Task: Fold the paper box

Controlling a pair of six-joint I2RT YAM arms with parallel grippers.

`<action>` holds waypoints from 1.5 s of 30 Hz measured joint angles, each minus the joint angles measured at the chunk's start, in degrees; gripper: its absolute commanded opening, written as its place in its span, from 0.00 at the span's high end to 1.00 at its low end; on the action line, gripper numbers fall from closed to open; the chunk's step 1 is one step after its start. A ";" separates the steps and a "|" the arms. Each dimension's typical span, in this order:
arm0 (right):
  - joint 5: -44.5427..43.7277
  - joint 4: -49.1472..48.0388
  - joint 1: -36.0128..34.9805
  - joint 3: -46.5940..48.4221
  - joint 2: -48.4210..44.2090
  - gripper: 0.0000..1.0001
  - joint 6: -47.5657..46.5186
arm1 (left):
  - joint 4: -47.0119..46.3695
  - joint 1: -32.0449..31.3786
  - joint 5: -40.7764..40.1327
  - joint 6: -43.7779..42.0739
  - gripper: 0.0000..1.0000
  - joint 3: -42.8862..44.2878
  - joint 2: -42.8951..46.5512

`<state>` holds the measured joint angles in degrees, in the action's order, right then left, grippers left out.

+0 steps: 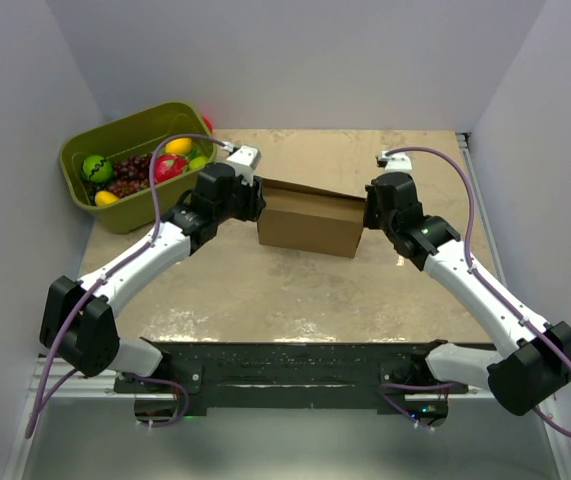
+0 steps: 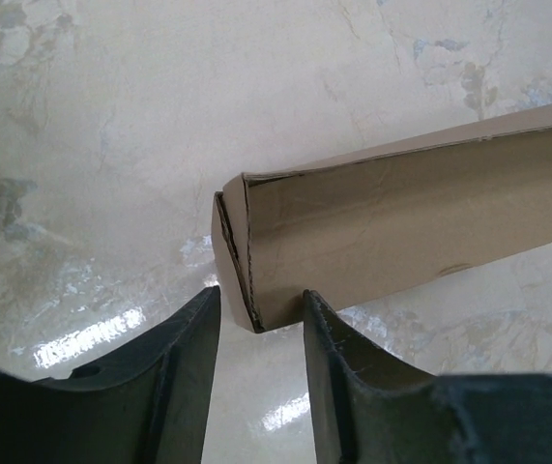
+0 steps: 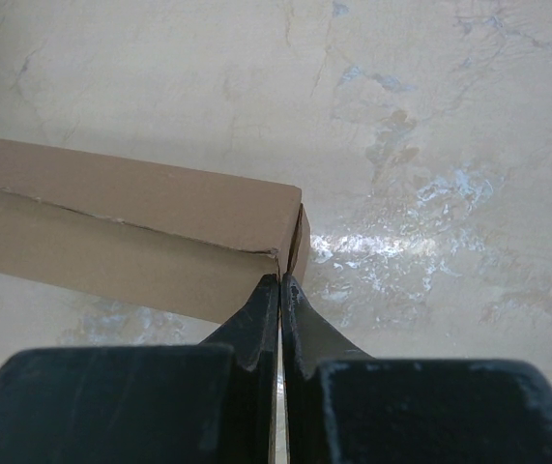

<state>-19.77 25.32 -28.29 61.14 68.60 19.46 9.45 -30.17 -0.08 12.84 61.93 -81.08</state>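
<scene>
Two claws are seen at opposite ends of the paper box (image 1: 310, 222). The left claw (image 2: 259, 307) is held open, with the box's end corner lodged between its fingers (image 2: 193, 358). The right claw (image 3: 280, 290) is closed, its tips set at the corner of the other end. The box is laid between both claws on the desk (image 1: 295, 300). Behind the left claw, a green bin (image 1: 77, 178) of fruit is placed.

An olive-green plastic bin (image 1: 125, 214) sits at the far left corner of the marbled beige counter (image 1: 295, 290). It holds toy fruit: a green ball (image 1: 96, 167), dark purple grapes (image 1: 133, 172), a red piece (image 1: 169, 167) and two yellow ones (image 1: 107, 198). A small red object (image 1: 207, 124) lies just behind the bin, at the far edge.
</scene>
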 measured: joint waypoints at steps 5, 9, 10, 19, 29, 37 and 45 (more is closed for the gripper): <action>-0.02 0.00 -0.09 0.00 0.00 1.00 -0.02 | 0.87 -0.02 0.92 -0.28 0.59 0.26 0.09; -0.04 0.00 -0.09 0.00 0.00 1.00 -0.02 | 2.67 0.04 1.07 -0.66 0.64 1.53 -0.02; -0.04 0.00 -0.09 0.00 0.00 1.00 -0.02 | 2.75 0.07 1.07 -0.70 0.65 1.90 -0.11; -0.04 0.00 -0.09 0.00 0.00 1.00 -0.07 | 3.19 0.55 1.09 -1.84 0.87 5.20 -1.57; -0.04 0.00 -0.11 0.00 0.00 1.00 -0.11 | 3.37 0.96 0.44 -1.99 1.00 5.29 -2.16; -0.04 0.09 -0.13 0.00 0.00 1.00 -0.09 | -4.15 0.96 0.37 -1.44 1.00 -0.59 0.13; -0.24 -0.59 -0.52 -0.68 0.00 1.00 0.09 | -12.63 0.92 -0.17 0.13 1.00 -7.63 3.10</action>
<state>-20.01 24.73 -28.82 60.47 68.60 19.55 -3.18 -29.26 -0.25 12.97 54.30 -77.97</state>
